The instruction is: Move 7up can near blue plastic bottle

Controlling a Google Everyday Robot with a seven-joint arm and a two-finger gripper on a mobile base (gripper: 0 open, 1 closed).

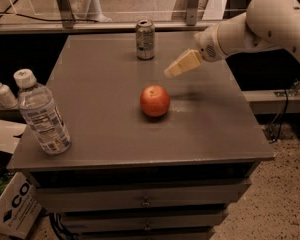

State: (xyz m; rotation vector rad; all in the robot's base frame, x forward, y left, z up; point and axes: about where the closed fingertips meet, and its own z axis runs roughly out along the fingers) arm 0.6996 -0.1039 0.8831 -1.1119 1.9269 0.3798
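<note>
The 7up can (145, 39) stands upright at the far middle edge of the grey table (110, 109). The blue plastic bottle (41, 113), clear with a white cap and a blue-and-white label, stands at the table's front left corner. My gripper (176, 69) hangs above the table to the right of the can and a little nearer, with the white arm (260, 26) coming in from the right. It holds nothing.
A red apple (155, 100) lies in the middle of the table, between can and bottle. A small white pump bottle (2, 92) stands on a lower ledge at left. A cardboard box (12, 209) sits on the floor at lower left. Drawers (145, 201) run below the tabletop.
</note>
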